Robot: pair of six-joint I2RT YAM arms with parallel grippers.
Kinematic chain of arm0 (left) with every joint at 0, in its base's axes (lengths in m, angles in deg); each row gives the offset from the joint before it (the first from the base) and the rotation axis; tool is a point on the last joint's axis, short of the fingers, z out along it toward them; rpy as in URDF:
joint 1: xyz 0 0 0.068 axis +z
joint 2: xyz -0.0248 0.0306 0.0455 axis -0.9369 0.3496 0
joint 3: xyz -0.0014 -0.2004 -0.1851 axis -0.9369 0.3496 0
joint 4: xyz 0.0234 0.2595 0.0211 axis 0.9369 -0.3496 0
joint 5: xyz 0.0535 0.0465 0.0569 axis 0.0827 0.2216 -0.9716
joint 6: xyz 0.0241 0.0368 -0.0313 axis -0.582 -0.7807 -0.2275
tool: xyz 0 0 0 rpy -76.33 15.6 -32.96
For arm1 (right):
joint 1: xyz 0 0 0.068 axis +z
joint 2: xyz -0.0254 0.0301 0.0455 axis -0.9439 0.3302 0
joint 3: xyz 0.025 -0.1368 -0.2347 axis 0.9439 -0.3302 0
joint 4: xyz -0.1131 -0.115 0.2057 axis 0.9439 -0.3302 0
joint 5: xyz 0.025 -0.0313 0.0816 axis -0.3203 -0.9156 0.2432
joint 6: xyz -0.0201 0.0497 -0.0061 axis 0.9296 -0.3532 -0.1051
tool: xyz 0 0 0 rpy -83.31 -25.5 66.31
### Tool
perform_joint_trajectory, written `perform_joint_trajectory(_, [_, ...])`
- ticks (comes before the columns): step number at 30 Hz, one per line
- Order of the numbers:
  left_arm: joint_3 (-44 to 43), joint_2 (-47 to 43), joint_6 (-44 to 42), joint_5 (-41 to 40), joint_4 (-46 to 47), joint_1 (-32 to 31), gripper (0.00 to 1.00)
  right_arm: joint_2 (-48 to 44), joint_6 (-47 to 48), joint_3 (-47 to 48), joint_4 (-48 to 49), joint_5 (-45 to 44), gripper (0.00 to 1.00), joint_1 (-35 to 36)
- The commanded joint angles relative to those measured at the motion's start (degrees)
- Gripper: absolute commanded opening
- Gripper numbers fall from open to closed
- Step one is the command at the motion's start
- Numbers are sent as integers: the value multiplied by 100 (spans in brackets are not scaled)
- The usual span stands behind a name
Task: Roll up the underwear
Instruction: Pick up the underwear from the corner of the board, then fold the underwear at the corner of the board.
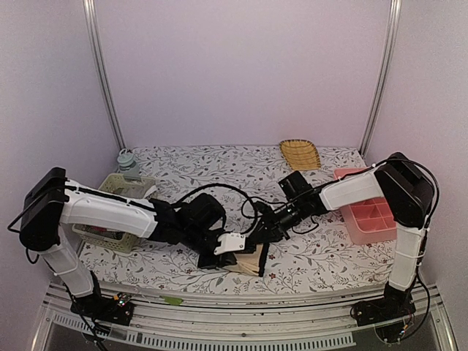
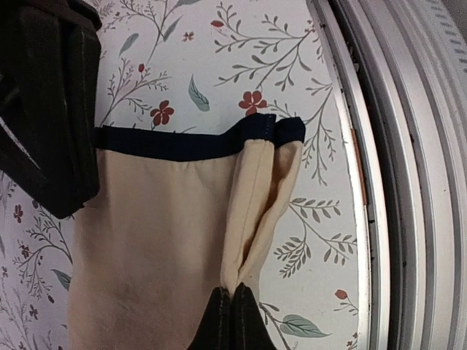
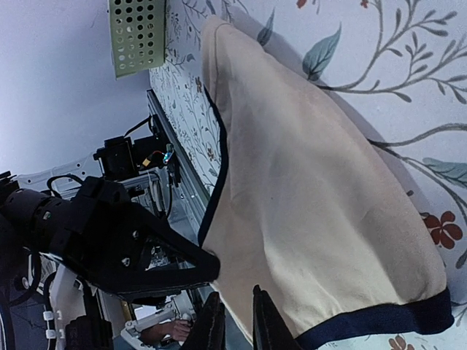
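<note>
At the left of the overhead view a pale green basket (image 1: 124, 191) sits on the flower-printed table (image 1: 183, 164), half covered by the left arm; what it holds is too dark to read. A small bottle (image 1: 128, 161) stands just behind it.

The left arm reaches toward the lower middle of the frame, where the beige underwear (image 2: 160, 219) lies flat near the table's front edge. The left gripper (image 2: 233, 315) is closed, its tips pinching a raised fold of the beige cloth at the bottom of its own wrist view. The fold runs up toward the black waistband. Holding that lifted edge is probably meant to start the roll, or to keep a folded side in place.

The right gripper (image 3: 237, 321) comes in from the right and meets the same garment at the other end of the waistband. Its fingers stand only slightly apart at the bottom of its view, and the cloth edge passes right by them. I cannot tell whether they grip it, though the tips are in view.

At the right, a pink tray (image 1: 363, 232) with compartments is partly hidden behind the right arm, and a yellow woven dish (image 1: 300, 154) lies at the upper right of the table. No other briefs are visible.
</note>
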State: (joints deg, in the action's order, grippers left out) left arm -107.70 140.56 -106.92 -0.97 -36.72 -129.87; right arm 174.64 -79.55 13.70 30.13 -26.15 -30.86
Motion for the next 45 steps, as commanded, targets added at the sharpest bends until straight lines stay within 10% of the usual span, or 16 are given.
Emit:
perform_joint_trajectory(1, [-274, 166, -209, 85, -190, 141, 0, 176, 65, -13, 48, 73, 16, 13])
perform_joint_trajectory(45, [-1903, 1935, -889, -413, 33, 967, 0, 115, 382, 585, -671, -53, 27, -738])
